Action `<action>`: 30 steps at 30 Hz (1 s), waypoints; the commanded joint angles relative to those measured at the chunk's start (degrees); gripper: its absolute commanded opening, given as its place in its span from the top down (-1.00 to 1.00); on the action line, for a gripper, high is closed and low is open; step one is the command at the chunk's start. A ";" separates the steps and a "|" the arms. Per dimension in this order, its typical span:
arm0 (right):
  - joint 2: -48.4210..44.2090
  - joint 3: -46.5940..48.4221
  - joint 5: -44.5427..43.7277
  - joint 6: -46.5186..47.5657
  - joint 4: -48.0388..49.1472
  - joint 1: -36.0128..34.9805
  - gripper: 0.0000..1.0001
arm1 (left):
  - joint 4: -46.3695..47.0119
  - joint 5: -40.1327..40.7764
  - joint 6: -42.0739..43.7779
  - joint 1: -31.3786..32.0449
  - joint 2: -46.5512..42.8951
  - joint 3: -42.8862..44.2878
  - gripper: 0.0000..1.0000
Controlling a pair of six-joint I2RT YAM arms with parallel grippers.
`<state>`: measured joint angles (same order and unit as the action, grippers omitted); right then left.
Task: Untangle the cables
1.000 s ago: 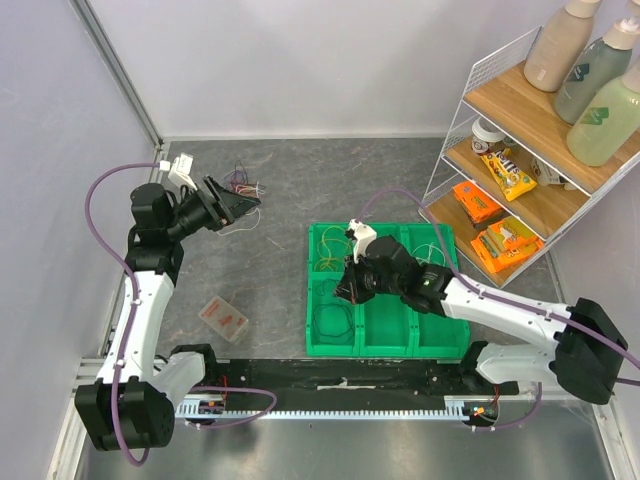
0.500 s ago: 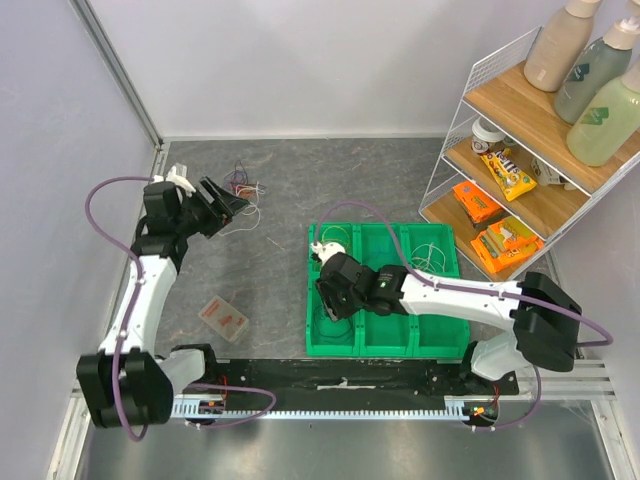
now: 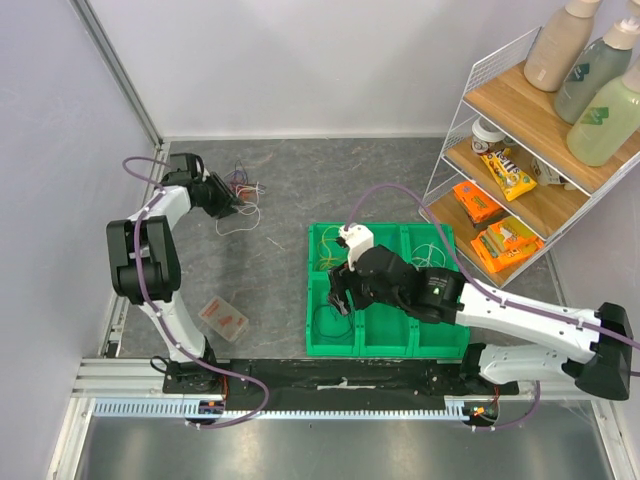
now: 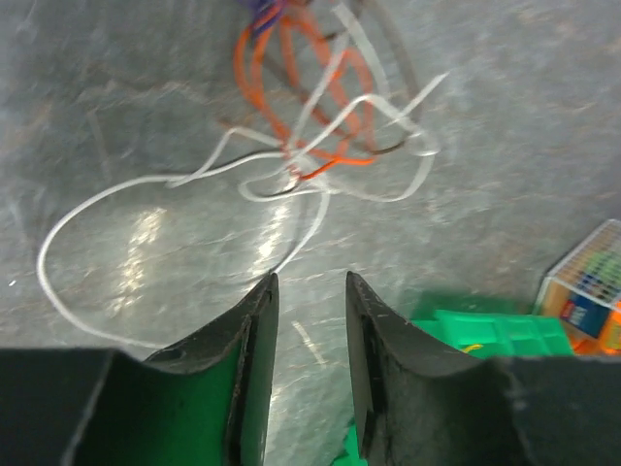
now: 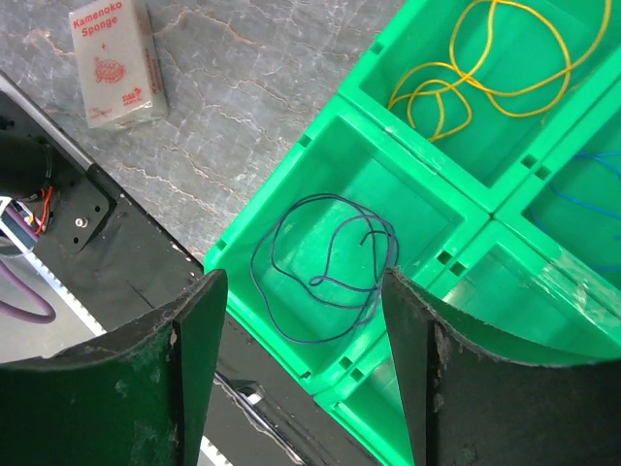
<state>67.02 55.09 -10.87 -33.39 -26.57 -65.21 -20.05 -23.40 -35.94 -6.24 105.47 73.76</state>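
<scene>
While the left gripper (image 4: 310,291) points at the knotted cables (image 4: 310,136) on the table, well beyond the far-left corner of the green tray (image 3: 322,350), the right gripper (image 5: 303,291) hangs over that tray.

The left jaws stand narrowly apart with nothing between them, seemingly lined up to nip the white loop (image 4: 58,252) just ahead. The right jaws are spread wide above the tray's near-left compartment, where 1 dark cable (image 5: 316,282) lies loose and untouched. Giving each freed strand its own compartment likely keeps it from re-knotting. Only the top view shows how far the bundle sits from the tray, with the sponge box (image 3: 224,318) off the tray's left side. The right wrist view makes plain the yellow cable (image 5: 456,97) and blue cable (image 5: 587,160) in neighbouring compartments. The left wrist view resolves the crossing orange and white strands.
</scene>
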 commanded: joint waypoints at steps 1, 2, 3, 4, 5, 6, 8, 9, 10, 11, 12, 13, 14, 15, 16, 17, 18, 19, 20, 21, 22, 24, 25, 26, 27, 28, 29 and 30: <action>-3.56 -2.18 -3.10 0.52 1.25 -0.09 -0.45 | -7.44 8.07 8.33 1.75 -0.70 2.53 0.12; -4.09 -2.70 -3.36 0.52 1.60 -0.09 -0.46 | -8.33 11.32 9.30 2.80 -1.49 2.18 -0.03; -4.44 -2.97 -3.36 0.69 2.04 -0.09 -0.47 | -8.86 17.27 10.10 3.94 -2.37 1.57 -0.17; -4.62 -3.15 -3.28 0.69 2.39 -0.09 -0.47 | -9.65 21.07 11.50 4.74 -2.72 1.13 -0.25; -4.53 -3.23 -3.02 0.78 2.57 -0.09 -0.47 | -9.91 23.11 13.08 5.53 -2.55 0.95 -0.29; -4.45 -3.06 -2.75 0.95 2.66 -0.09 -0.47 | -10.26 23.22 15.62 7.45 -1.85 1.47 -0.30; -4.36 -2.88 -1.88 1.13 3.27 -0.09 -0.47 | -12.45 22.87 21.58 9.48 0.86 4.01 -0.28; -4.36 -2.88 -1.52 1.13 3.36 -0.09 -0.47 | -13.51 22.87 24.40 10.54 2.44 5.42 -0.27; -4.45 -2.80 -1.17 1.04 3.54 -0.09 -0.47 | -14.22 22.61 26.43 11.50 3.68 6.56 -0.27; -4.71 -2.80 -0.73 0.96 3.80 -0.09 -0.47 | -14.66 21.56 28.02 12.04 4.73 7.27 -0.27; -4.97 -2.88 -0.47 0.78 3.89 -0.09 -0.47 | -14.75 19.99 29.08 12.04 4.83 7.71 -0.26; -5.41 -2.97 -0.38 0.52 3.89 -0.09 -0.47 | -14.75 19.45 29.96 11.87 4.92 7.81 -0.26; -5.85 -3.06 -0.29 0.34 3.80 -0.09 -0.47 | -14.75 19.70 30.75 11.87 5.18 7.89 -0.25; -6.37 -3.32 -0.11 0.17 3.80 -0.09 -0.47 | -15.10 20.58 31.45 11.87 5.44 7.98 -0.26; -6.81 -3.41 -0.20 -0.01 3.80 -0.09 -0.47 | -15.80 21.02 32.16 11.87 6.14 8.24 -0.27; -7.52 -3.67 -0.11 -0.10 3.89 -0.09 -0.47 | -16.33 20.50 32.69 11.87 6.76 8.51 -0.28; -8.04 -3.94 -0.20 -0.36 3.98 -0.09 -0.47 | -17.03 19.89 33.13 11.87 7.46 8.94 -0.29; -8.40 -4.11 -0.37 -0.45 4.15 -0.18 -0.47 | -17.38 19.36 33.57 11.95 7.90 9.30 -0.29; -8.58 -4.20 -0.38 -0.54 4.33 -0.09 -0.47 | -17.65 19.27 33.74 11.95 8.08 9.39 -0.29; -8.75 -4.29 -0.38 -0.63 4.42 -0.09 -0.47 | -17.91 19.27 33.83 11.87 8.08 9.39 -0.26; -8.75 -4.29 -0.29 -0.71 4.24 -0.18 -0.46 | -18.00 19.35 33.49 12.04 7.82 9.04 -0.22; -8.75 -4.20 -0.03 -0.80 4.42 -0.09 -0.46 | -18.26 22.32 32.87 12.65 7.47 7.99 -0.12; -8.67 -4.20 -0.02 -0.80 4.59 -0.09 -0.46 | -18.35 23.13 32.69 13.27 7.29 7.11 -0.11; -8.58 -4.20 0.15 -0.80 4.59 -0.18 -0.46 | -18.35 26.35 32.00 14.05 7.21 6.32 -0.08; -8.58 -4.20 0.33 -0.72 4.86 -0.09 -0.45 | -18.88 27.95 31.03 15.02 7.21 5.62 0.00; -8.49 -4.29 0.41 -0.72 5.12 -0.09 -0.45 | -19.23 29.53 30.33 16.16 7.38 5.26 0.11; -8.32 -4.38 0.50 -0.72 5.47 -0.09 -0.46 | -19.67 31.38 29.97 17.48 7.73 4.82 0.17; -8.23 -4.38 0.68 -0.63 5.73 -0.09 -0.46 | -20.54 33.14 29.71 19.06 8.08 4.82 0.24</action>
<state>59.05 51.00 -10.81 -33.50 -23.62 -65.21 -37.82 1.63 -6.11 8.05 113.43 79.90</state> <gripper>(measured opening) 0.731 0.433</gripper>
